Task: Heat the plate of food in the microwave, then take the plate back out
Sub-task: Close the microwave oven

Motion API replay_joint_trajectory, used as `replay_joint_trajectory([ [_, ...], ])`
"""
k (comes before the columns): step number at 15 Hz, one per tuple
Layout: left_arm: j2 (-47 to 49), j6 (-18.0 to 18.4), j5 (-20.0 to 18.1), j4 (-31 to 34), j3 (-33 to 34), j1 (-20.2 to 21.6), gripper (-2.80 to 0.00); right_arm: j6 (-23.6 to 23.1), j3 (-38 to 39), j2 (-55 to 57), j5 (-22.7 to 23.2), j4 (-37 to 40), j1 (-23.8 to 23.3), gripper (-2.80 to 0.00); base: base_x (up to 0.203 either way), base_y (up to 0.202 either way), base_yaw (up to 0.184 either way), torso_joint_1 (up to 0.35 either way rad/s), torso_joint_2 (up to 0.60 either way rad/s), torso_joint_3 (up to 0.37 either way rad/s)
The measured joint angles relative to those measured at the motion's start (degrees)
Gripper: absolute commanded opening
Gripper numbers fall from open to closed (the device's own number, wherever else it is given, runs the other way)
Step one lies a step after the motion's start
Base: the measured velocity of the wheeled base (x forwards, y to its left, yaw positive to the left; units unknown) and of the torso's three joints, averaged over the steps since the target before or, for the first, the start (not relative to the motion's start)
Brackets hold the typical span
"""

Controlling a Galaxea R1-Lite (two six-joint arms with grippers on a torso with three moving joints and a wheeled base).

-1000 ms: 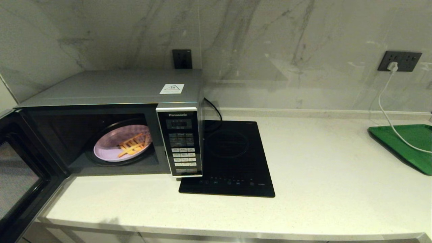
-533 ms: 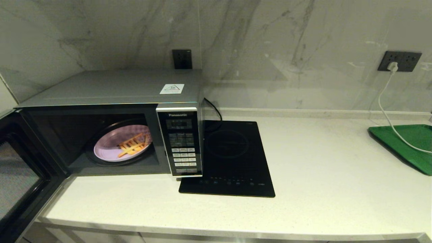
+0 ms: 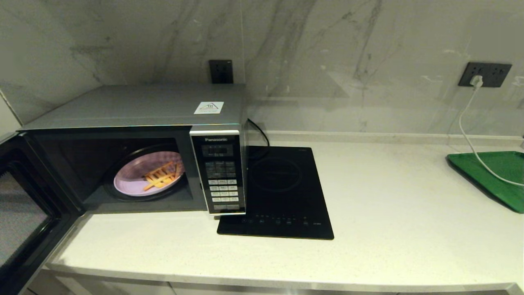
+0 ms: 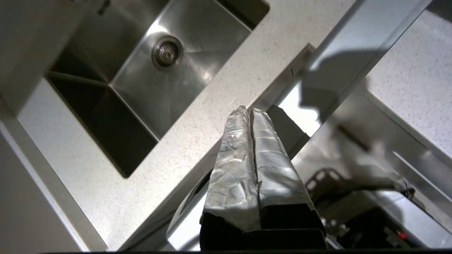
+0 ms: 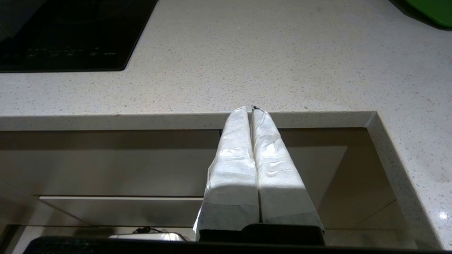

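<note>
The silver-grey microwave (image 3: 135, 107) stands at the counter's left with its dark door (image 3: 24, 213) swung wide open. Inside, on the turntable, rests the pale lilac plate of food (image 3: 135, 174) with orange-yellow sticks (image 3: 160, 175) on it. Neither arm appears in the head view. In the left wrist view my left gripper (image 4: 249, 110) is shut and empty, low beside the counter edge near a steel sink (image 4: 141, 67). In the right wrist view my right gripper (image 5: 249, 108) is shut and empty, below the counter's front edge (image 5: 141, 120).
A flat black induction hob (image 3: 282, 192) lies right of the microwave. A green tray (image 3: 491, 174) sits at the far right with a white cable (image 3: 466, 131) running across it from a wall socket. Cabinet fronts (image 5: 106, 162) lie under the counter.
</note>
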Motion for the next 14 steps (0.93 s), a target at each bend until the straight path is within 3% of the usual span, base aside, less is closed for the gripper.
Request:
replay_joint_trajectory([
  [10,6.6,-0.5,-0.3,-2.2,0.1,1.8,-2.80,0.0,0.0,0.0,0.0,0.0,0.0,-2.80,0.000,0.000,0.000,0.000,0.00,0.000],
  [14,6.2,-0.5,-3.0,-1.8,0.5,1.7,-2.80,0.0,0.0,0.0,0.0,0.0,0.0,-2.80,0.000,0.000,0.000,0.000,0.00,0.000],
])
